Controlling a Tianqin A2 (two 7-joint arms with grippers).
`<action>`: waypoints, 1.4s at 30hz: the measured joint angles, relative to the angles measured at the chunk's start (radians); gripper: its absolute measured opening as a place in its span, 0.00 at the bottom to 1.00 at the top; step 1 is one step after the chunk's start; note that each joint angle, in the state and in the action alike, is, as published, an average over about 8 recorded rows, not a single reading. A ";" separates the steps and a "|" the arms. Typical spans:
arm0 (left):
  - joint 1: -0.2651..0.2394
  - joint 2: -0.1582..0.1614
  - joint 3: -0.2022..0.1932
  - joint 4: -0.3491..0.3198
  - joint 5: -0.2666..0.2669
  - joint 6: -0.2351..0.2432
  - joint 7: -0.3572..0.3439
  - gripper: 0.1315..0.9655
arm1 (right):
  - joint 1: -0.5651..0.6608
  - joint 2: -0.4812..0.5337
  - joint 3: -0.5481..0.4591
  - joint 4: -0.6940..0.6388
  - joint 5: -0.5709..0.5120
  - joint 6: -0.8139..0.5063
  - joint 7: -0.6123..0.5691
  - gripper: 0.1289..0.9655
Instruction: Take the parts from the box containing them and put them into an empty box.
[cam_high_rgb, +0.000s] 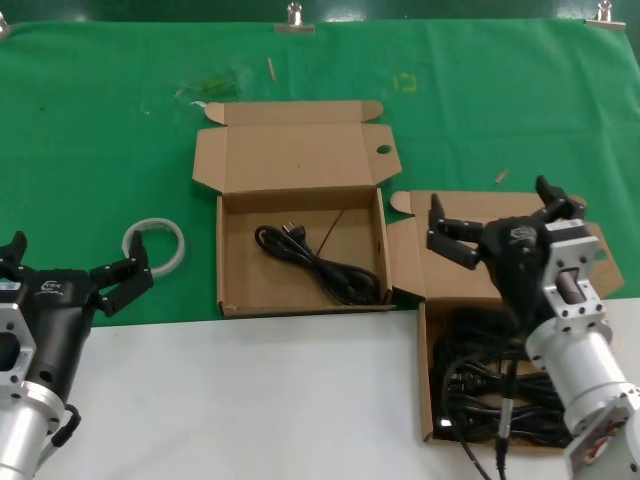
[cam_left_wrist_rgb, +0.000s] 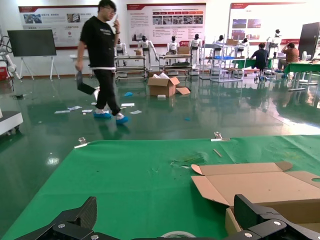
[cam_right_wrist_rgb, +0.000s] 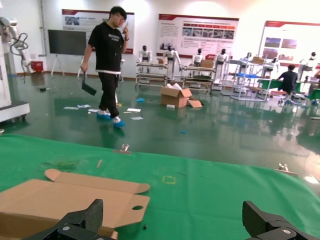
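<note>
**Both hands spread above the table, one cord already in the middle box**

At the lower left of the head view the left hand (cam_high_rgb: 72, 268) is seen released, its fingers spread, nothing held. At the lower right the right hand (cam_high_rgb: 498, 226) is held over the box containing them (cam_high_rgb: 425, 370), also released and empty. A tangled heap of the parts (cam_high_rgb: 490, 385) is seen inside that box, partly hidden by the arm. Just beside it, toward the centre of the frame, a box (cam_high_rgb: 300, 205) is laid open on the green cloth (cam_high_rgb: 100, 120), with one black cord (cam_high_rgb: 315, 262) lying on its floor. A whitish tape ring (cam_high_rgb: 155, 245) is seen left of this box. The white table (cam_high_rgb: 250, 400) edge fills the bottom.
</note>
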 joint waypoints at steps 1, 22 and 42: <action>0.000 0.000 0.000 0.000 0.000 0.000 0.000 1.00 | -0.007 0.000 0.012 0.003 -0.013 -0.007 0.014 1.00; 0.000 0.000 0.000 0.000 0.000 0.000 0.000 1.00 | -0.134 -0.004 0.215 0.056 -0.239 -0.130 0.266 1.00; 0.000 0.000 0.000 0.000 0.000 0.000 0.000 1.00 | -0.136 -0.006 0.218 0.057 -0.242 -0.132 0.269 1.00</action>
